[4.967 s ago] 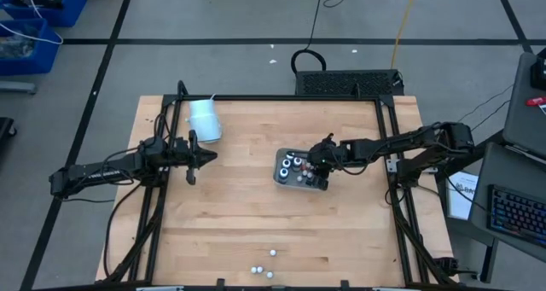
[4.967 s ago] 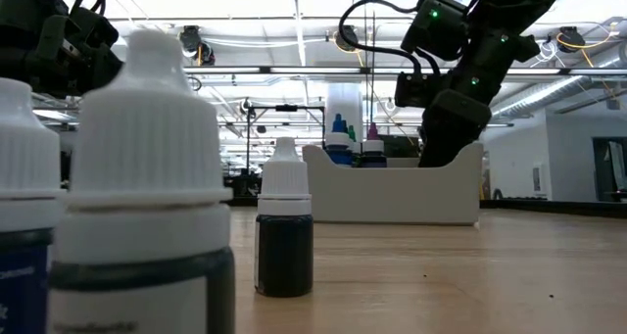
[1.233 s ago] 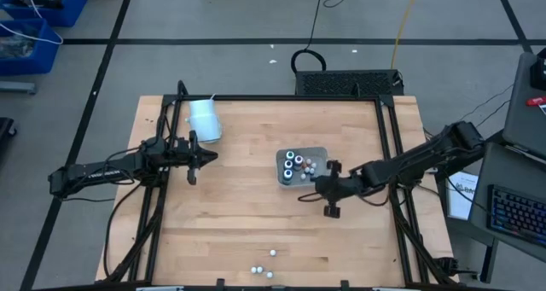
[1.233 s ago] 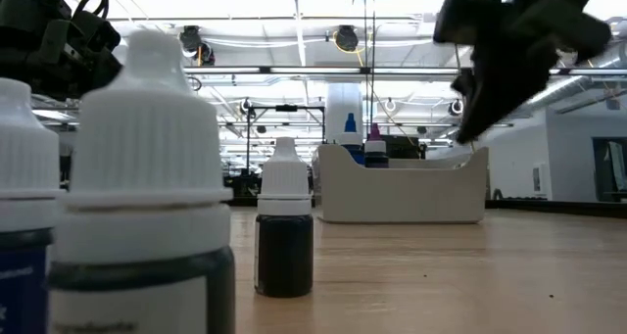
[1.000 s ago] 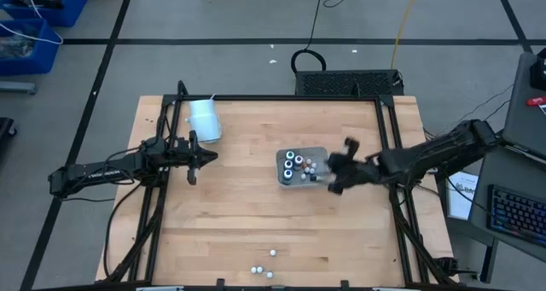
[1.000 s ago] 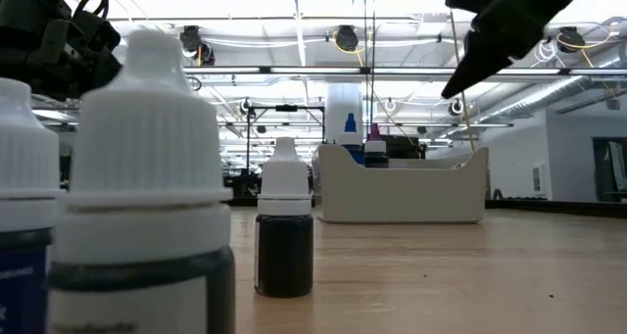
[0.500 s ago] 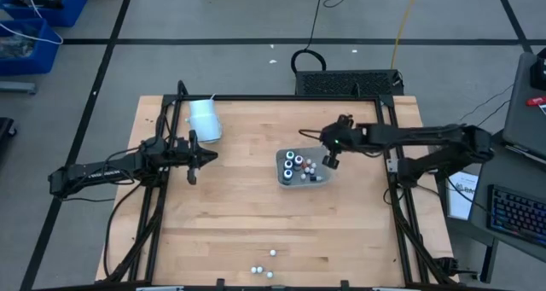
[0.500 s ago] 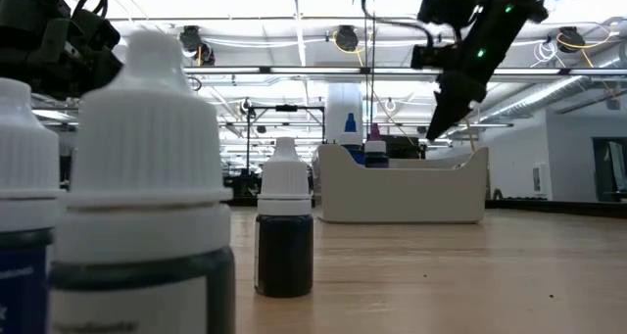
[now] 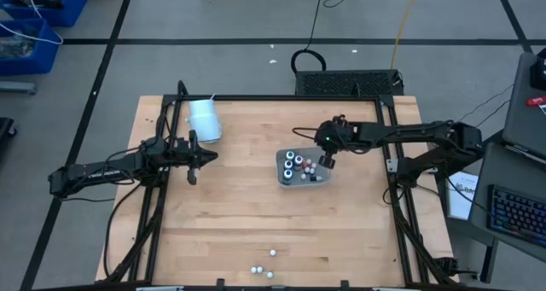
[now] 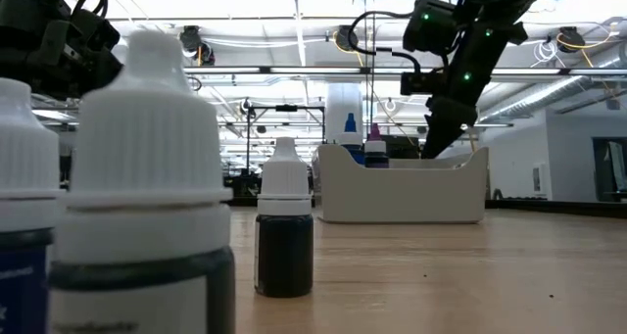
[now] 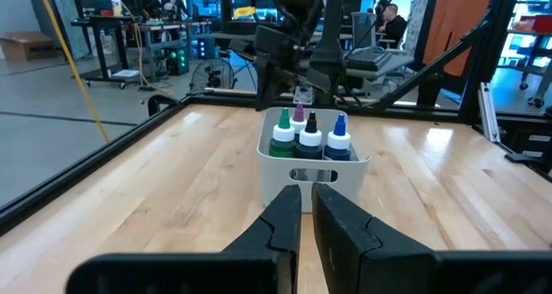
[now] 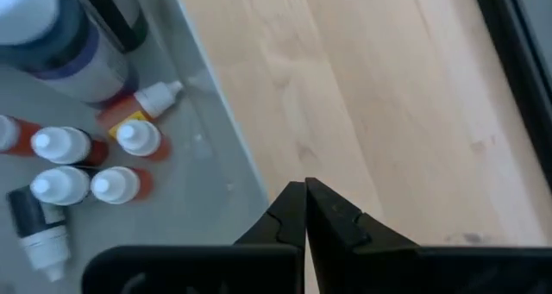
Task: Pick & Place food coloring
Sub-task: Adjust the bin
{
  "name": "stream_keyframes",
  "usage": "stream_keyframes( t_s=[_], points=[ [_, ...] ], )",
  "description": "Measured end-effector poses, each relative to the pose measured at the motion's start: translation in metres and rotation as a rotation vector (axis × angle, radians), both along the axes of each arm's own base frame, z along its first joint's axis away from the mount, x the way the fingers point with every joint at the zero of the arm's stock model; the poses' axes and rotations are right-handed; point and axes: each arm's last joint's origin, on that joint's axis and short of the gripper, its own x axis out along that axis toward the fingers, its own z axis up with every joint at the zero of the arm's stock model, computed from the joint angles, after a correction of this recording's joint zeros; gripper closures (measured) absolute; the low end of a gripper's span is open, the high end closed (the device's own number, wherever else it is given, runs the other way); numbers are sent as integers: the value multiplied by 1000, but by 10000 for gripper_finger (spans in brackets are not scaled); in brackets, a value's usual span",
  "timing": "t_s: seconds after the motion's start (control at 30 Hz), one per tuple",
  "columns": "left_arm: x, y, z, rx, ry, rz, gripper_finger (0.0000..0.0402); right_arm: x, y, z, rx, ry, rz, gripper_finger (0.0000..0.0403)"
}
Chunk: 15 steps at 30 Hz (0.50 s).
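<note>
The food coloring is in two lots. Several bottles stand or lie in the clear tray at mid-table: dark ones with coloured caps and small white-capped, red-tinted ones. Four more stand by the near edge, close to the low camera. My right gripper is shut and slants down over the tray's right wall, its tips at rim height. My left gripper waits at the table's left, level, facing the tray, its fingers nearly together and bare.
A pale blue-white cup lies on its side at the far left of the table. Black frame rails run along the table's edges. Bare wood lies between the tray and the four near bottles.
My right gripper has swung from the tray's near-right side toward the far edge, then in to the tray's right wall, sinking and tipping further down. It was partly open earlier and is now shut. The tray and its bottles have shifted slightly right; the near bottles have kept their places.
</note>
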Motion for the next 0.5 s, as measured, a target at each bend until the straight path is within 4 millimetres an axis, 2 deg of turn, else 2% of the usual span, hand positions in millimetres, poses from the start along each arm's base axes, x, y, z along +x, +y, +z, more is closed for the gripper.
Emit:
stream_keyframes(
  t_s=[0.5],
  points=[
    [0, 0, 0, -1, 0, 0, 364, 3, 11, 0, 52, -22, 18, 403]
  ],
)
